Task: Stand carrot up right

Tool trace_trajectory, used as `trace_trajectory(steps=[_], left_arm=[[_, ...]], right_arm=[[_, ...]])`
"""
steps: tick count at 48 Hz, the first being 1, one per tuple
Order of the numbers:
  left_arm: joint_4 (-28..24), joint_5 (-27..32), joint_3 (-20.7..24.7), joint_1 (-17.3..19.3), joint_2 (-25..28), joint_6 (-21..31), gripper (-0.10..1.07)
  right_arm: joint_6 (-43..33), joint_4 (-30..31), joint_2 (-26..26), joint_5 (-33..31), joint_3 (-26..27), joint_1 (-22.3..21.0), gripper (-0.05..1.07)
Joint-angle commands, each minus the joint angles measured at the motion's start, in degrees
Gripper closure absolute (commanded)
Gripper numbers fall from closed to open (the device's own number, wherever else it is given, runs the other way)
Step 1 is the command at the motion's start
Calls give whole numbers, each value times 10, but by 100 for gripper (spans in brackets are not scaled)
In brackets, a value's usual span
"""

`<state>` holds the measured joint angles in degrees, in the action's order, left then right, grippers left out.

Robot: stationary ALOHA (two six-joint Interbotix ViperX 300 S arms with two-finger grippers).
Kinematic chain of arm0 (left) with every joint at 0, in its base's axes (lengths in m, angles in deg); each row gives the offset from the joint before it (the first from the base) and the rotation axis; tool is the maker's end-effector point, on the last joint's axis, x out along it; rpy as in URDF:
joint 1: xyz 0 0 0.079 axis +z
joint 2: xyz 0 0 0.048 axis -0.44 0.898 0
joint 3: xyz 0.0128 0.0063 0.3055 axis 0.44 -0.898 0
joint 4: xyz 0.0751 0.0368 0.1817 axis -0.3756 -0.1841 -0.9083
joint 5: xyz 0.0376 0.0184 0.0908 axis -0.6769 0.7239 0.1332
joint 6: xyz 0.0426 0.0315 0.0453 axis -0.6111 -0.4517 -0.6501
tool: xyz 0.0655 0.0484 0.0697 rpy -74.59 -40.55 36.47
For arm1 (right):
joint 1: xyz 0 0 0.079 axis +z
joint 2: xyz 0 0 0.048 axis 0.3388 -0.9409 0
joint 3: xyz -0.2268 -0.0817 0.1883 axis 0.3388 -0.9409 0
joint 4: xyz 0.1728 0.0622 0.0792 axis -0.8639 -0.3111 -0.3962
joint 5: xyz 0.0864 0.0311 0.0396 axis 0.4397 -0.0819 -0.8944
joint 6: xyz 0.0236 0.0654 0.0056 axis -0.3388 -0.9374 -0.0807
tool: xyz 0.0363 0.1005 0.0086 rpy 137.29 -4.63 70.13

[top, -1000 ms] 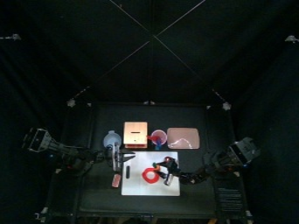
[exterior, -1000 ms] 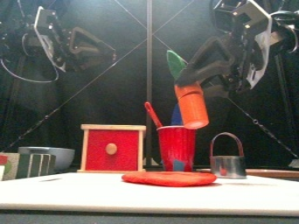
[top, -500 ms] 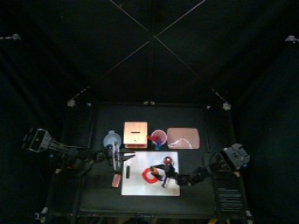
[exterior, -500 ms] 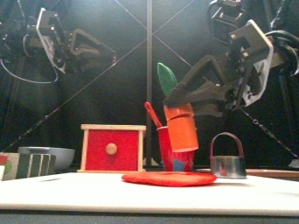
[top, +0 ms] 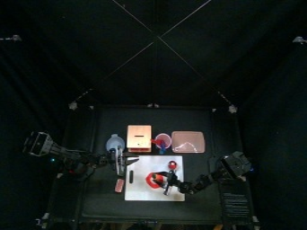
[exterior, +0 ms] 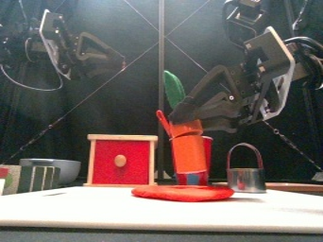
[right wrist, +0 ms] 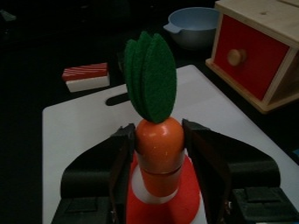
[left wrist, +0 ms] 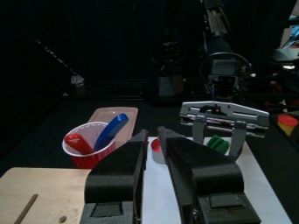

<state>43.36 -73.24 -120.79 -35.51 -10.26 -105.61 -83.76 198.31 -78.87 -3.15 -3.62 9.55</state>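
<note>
An orange carrot [exterior: 191, 153] with green leaves [exterior: 173, 90] stands almost upright, leaves leaning a little left. My right gripper [exterior: 202, 118] is shut on its upper body. Its blunt end is at, or just above, a flat red plate [exterior: 183, 193] on the white board [exterior: 161, 214]; I cannot tell if they touch. In the right wrist view the carrot [right wrist: 160, 140] sits between the two jaws, leaves [right wrist: 149, 70] pointing away. My left gripper [left wrist: 156, 162] hangs high at the left [exterior: 63, 47], partly open and empty.
A red cup [exterior: 202, 142] with utensils stands right behind the carrot. A wooden box with a red drawer [exterior: 121, 161] is to the left, a metal mug [exterior: 245, 170] to the right, a grey bowl [exterior: 51, 170] at far left. A pink tray [top: 188, 141] lies at the back.
My right gripper has come down and to the left with the carrot, over the red plate. The carrot has turned more upright. The left arm has stayed put.
</note>
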Motion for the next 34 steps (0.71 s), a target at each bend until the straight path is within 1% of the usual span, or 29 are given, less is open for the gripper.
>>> trace_trajectory(steps=[1,34], left_arm=[[6,-5,11,-1,1,1,35],[8,-1,8,-3,1,1,35]], right_arm=[[-8,4,11,-7,12,-2,47],[-9,2,-18,-10,34,-9,47]])
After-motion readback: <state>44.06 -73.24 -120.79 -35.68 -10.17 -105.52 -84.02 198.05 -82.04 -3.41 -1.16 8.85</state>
